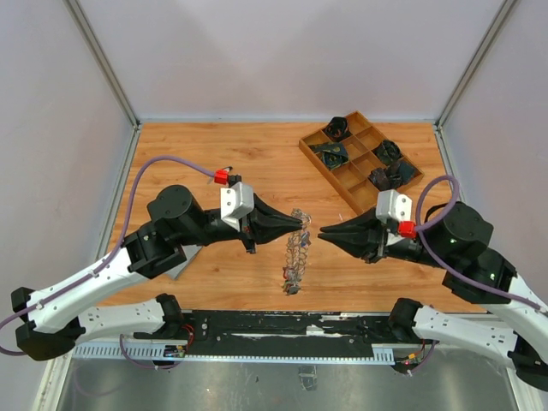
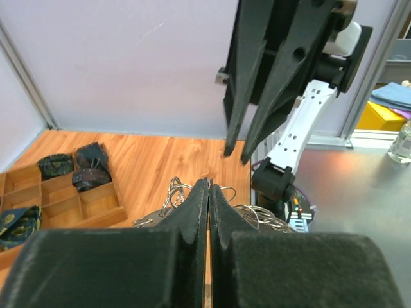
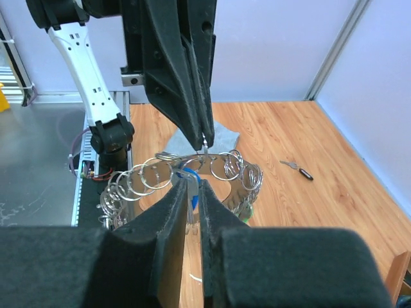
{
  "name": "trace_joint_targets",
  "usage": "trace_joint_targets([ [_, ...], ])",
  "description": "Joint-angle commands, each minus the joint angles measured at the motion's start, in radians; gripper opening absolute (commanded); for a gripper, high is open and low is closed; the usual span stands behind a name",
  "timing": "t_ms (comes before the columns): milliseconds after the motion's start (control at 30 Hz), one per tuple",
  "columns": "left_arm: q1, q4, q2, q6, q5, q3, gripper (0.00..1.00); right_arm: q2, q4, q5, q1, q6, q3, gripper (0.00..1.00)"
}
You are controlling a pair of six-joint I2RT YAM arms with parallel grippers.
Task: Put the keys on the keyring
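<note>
left gripper: one, clenched atop the one keyring
right gripper: one, jaws stood parted a crack
loose key: one, dark-tagged, lay apart

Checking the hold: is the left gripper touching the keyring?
Touching. Right wrist view shows the left gripper shut on the keyring, at its top.

- The keyring hangs under the tip of the left tool, just before the right tool.
- The compartment tray sits on the counter behind the right tool.
</note>
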Motion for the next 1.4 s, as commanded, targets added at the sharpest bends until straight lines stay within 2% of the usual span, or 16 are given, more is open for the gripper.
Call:
trace_joint_targets([
  [0, -0.008, 0.128, -0.03, -0.032, 0.039, -0.001, 0.01, 0.048, 0.052, -0.082, 0.016, -0.014, 0.024, 0.13],
  [1367, -0.009, 0.125, -0.022, -0.025, 0.074, -0.003, 0.0, 0.107, 0.124, -0.122, 0.016, -0.005, 0.016, 0.17],
])
